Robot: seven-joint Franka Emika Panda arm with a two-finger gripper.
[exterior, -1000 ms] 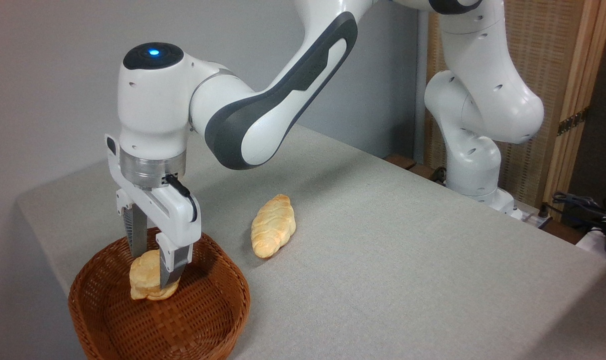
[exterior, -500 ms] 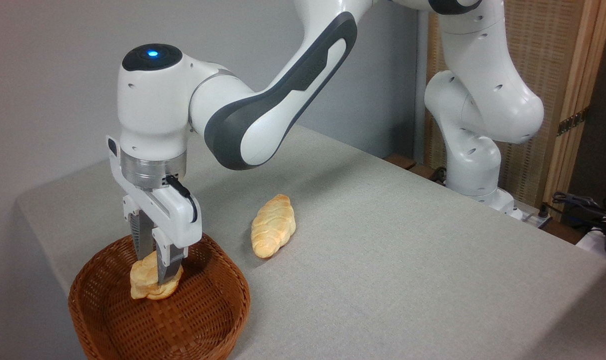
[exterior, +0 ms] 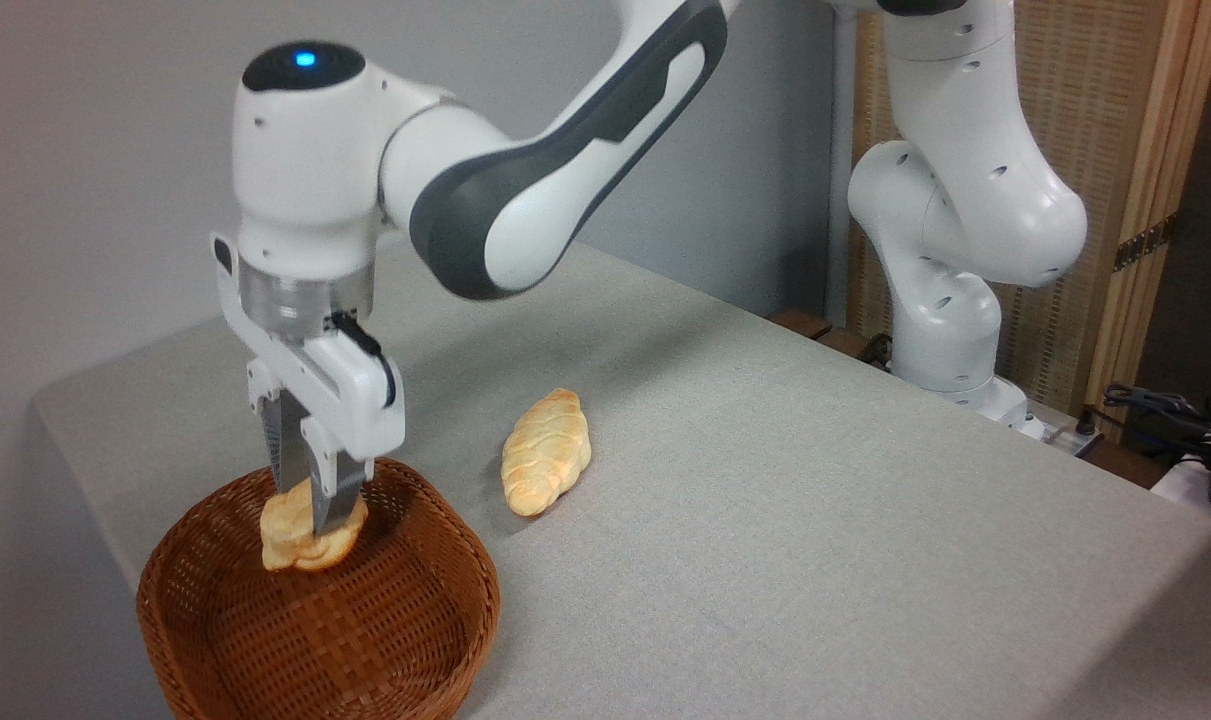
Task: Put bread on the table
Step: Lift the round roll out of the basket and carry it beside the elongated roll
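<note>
We see the claw (exterior: pixel 310 520) pinching the bread (exterior: pixel 305 530) over the basket (exterior: pixel 315 620); whether the bun clears the weave, we cannot tell. The loaf (exterior: pixel 545 450) lies beside it on the grey table (exterior: pixel 815 500), a slatted screen (exterior: pixel 1095 150) behind.
</note>
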